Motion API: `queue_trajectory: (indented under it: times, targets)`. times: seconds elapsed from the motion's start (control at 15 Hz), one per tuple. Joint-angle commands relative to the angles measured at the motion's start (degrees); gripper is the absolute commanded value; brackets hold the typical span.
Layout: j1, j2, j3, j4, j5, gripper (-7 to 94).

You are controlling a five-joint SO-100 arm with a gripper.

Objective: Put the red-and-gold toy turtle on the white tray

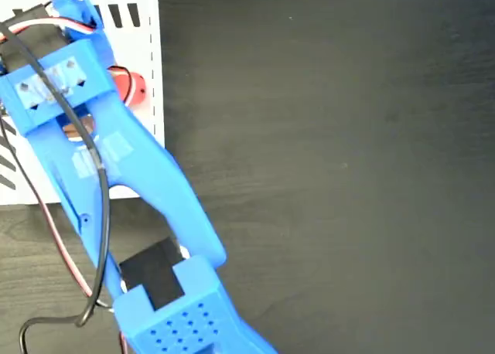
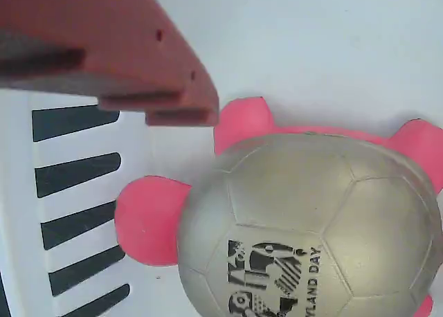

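Wrist view shows the red-and-gold toy turtle (image 2: 304,223) sitting on the white tray (image 2: 311,47) just beside its black slots, one finger of the hand (image 2: 181,108) hovering clear of the shell, so the hand looks spread. I'd lift straight up. In the fixed view, the dark surface (image 1: 332,168) rightward lies open.

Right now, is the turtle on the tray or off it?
On it. The wrist view shows the turtle shell-up on the white tray, beside its black slots.
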Motion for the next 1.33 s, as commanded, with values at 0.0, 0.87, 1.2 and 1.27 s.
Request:
queue_trajectory:
  times: [0.0, 0.87, 1.2, 1.27]
  targets:
    - [-0.7, 6.9, -2.3, -1.6, 1.5, 25]
    - [16.3, 75.1, 65.0, -48.3, -20.0, 0]
    - [16.9, 99.0, 102.7, -50.1, -22.4, 0]
    - [17.8, 102.6, 106.5, -47.6, -22.1, 0]
